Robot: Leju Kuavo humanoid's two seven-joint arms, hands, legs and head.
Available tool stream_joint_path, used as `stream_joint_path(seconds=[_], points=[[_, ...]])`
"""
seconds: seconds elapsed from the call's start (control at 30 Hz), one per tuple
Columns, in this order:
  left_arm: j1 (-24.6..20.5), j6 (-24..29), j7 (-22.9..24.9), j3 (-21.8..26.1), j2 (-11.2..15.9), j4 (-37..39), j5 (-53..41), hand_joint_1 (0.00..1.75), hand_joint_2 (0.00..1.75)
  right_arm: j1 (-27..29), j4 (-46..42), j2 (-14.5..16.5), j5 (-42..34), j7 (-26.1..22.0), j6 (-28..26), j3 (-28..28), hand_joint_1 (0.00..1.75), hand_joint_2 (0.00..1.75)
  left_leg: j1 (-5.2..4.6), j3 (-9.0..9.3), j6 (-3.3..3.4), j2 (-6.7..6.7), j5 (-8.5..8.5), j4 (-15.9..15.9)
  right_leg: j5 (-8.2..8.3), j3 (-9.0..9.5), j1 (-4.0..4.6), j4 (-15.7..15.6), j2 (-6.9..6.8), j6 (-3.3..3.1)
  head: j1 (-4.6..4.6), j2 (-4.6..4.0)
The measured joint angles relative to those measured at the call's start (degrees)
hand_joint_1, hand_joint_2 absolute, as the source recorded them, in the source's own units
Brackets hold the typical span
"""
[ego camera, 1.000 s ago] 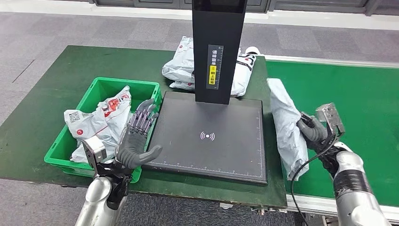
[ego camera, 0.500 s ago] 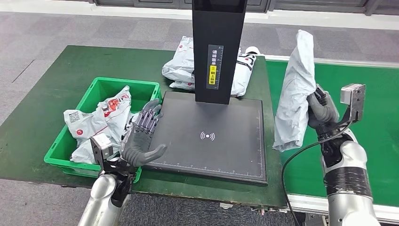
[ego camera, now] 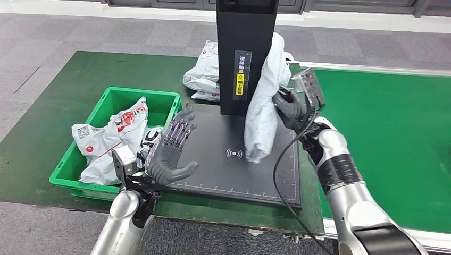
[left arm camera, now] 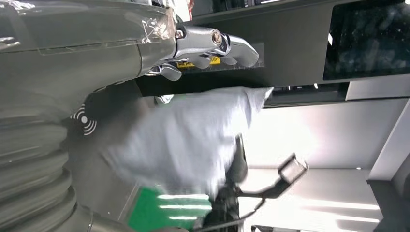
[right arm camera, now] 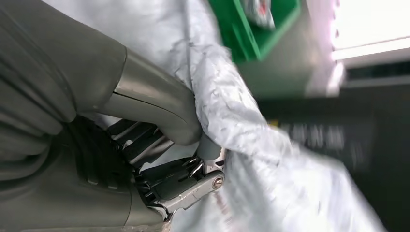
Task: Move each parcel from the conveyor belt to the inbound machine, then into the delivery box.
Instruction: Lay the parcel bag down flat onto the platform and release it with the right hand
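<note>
Right hand point(ego camera: 290, 109) grips the grey parcel point(ego camera: 263, 103) by its side, fingers closed into the crumpled plastic point(right arm camera: 227, 111); the bag hangs long and slack, lower end just above the inbound machine's black plate point(ego camera: 213, 164), near the scan mark point(ego camera: 234, 153) and in front of the black column point(ego camera: 245, 58). Held by the side and upright, probably so the bag can be laid flat over the mark on release. Left hand point(ego camera: 170, 154) is empty, fingers spread, palm raised at the plate's left edge facing the parcel, apparently placed to take or steady it once scanned. Just beside that hand sits the green delivery box point(ego camera: 114, 98), already holding white parcels point(ego camera: 109, 141), so the onward pass looks short. More parcels point(ego camera: 205, 74) lie on the green desk point(ego camera: 80, 69) behind the column. Conveyor belt point(ego camera: 393, 133) runs along the robot's right side. Judgement: machine step in hand, parcel not yet set down.
</note>
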Motion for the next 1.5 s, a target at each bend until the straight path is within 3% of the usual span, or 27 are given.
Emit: stream_joint_path(seconds=[0.2,0.33,0.37,0.53,0.73,1.5], points=[[0.0,0.0,0.0,-0.2,0.2,0.0,0.1,0.0,1.75,-1.8,3.8,1.4,-0.2,0.1,0.2,3.3,1.75,1.75,-0.02,-0.06,0.01,0.0,-0.01,0.0,-0.01,0.0,-0.03,0.0,0.0,0.01,0.01,-0.02],[0.0,0.3,0.0,-0.5,0.4,-0.2,0.3,0.0,1.75,-2.2,6.2,3.6,-0.1,2.2,0.8,5.3,0.06,1.75,-0.02,-0.05,0.02,0.09,-0.02,0.0,0.0,-0.03,-0.02,-0.1,0.08,0.01,0.02,-0.02],[0.0,0.5,0.0,-0.6,0.5,-0.3,0.5,0.0,1.75,-2.2,7.0,4.5,-0.1,2.5,0.8,6.0,0.0,1.75,-0.02,-0.05,0.02,0.1,-0.02,0.0,0.0,-0.05,-0.01,0.0,0.1,0.01,0.02,-0.02],[0.0,1.7,-0.4,-1.2,1.0,-0.7,1.2,0.0,1.75,-1.4,10.3,8.8,-0.7,3.2,1.0,10.1,0.0,1.75,0.05,-0.05,-0.02,0.08,-0.01,0.0,-0.03,-0.1,0.05,0.0,0.08,-0.05,0.01,-0.02],[-0.7,2.5,-1.6,-2.2,1.7,0.3,1.9,0.0,1.75,0.0,11.7,11.0,-2.9,2.3,3.1,15.0,0.0,1.75,0.05,-0.07,-0.02,0.09,-0.01,0.0,-0.04,-0.12,0.04,0.0,0.09,-0.06,0.01,-0.02],[-2.6,3.6,-2.4,-3.1,2.6,3.7,2.1,0.0,1.75,0.3,10.1,11.5,-6.4,1.1,4.0,21.4,0.0,1.75,0.03,-0.07,-0.02,0.12,-0.01,0.0,0.0,-0.14,0.03,0.0,0.11,-0.09,0.01,-0.01]])
